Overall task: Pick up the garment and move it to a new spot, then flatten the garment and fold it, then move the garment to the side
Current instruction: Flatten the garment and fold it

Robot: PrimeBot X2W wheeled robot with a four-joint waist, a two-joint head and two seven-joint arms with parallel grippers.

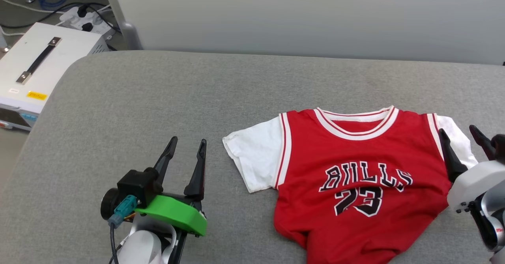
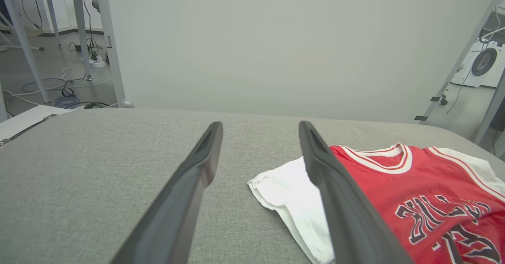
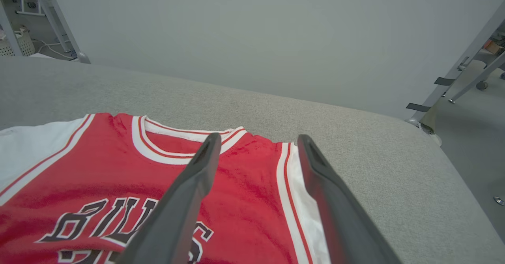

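The garment [image 1: 355,153] lies chest-up on the grey padded table [image 1: 158,98] in the lower right of the head view, collar toward the top of the frame and hem running off the bottom edge (the cloth around the black lettering is a little rumpled). One white sleeve spreads toward the frame's centre and the other reaches the right edge. The left gripper [image 1: 188,141] sits at the lower left, fingers spread wide with nothing between them, near the first sleeve without touching it. The right gripper [image 1: 457,130] stands at the right edge, fingers likewise wide apart and gripping nothing, over the striped armhole trim and the sleeve beside it. A white box [image 1: 39,58] with a black handle sits off the table in the upper left
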